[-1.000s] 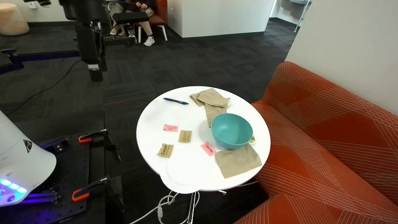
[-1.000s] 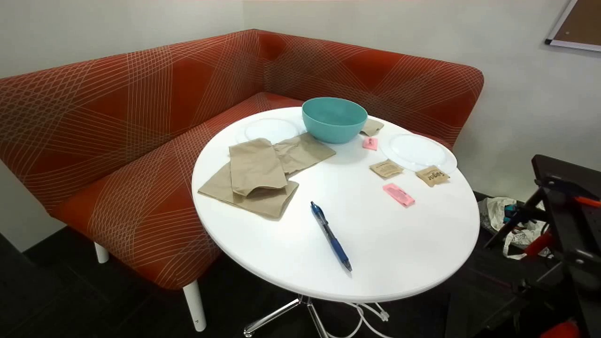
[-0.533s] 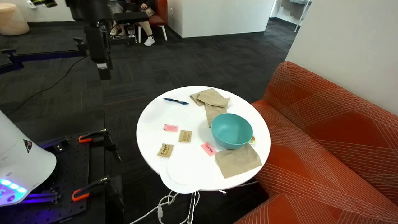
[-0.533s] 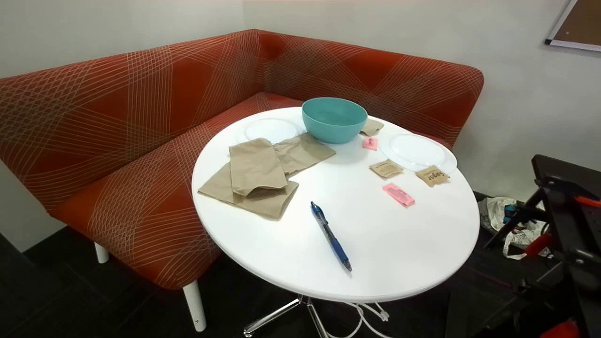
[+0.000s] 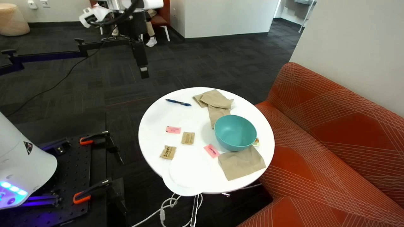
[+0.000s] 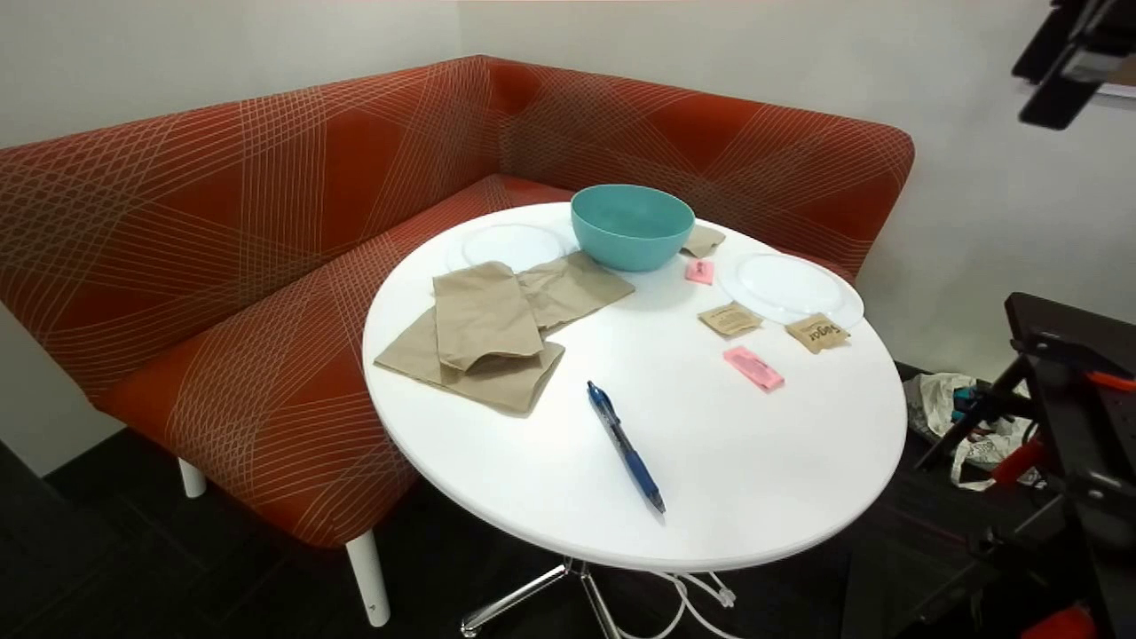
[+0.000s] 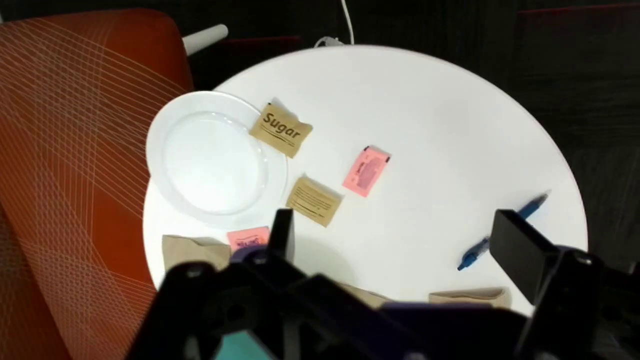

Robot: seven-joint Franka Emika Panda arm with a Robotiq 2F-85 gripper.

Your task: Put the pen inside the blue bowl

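The pen is a dark blue stick lying on the white table in both exterior views (image 5: 178, 102) (image 6: 627, 446). In the wrist view the pen (image 7: 474, 253) lies partly hidden behind the right finger. The teal-blue bowl stands upright on the table in both exterior views (image 5: 235, 132) (image 6: 632, 229); only a corner of it (image 7: 242, 346) shows in the wrist view behind the gripper. My gripper (image 7: 393, 220) is open and empty, its fingers wide apart. It hangs high above and off the table's edge in an exterior view (image 5: 144, 73), and its fingertips show at the top right in an exterior view (image 6: 1056, 102).
The round white table (image 6: 710, 532) also bears tan folded napkins (image 6: 488, 315), pink packets (image 6: 754, 368), tan sugar packets (image 6: 817, 332) and clear plates (image 6: 790, 286). One napkin lies under the bowl's edge. A red bench (image 5: 315, 157) borders the table. Black clamps (image 5: 94, 137) sit on the robot's stand.
My gripper has moved rightward toward the table in an exterior view and has come into sight at the top right of an exterior view. The pen and bowl have not moved.
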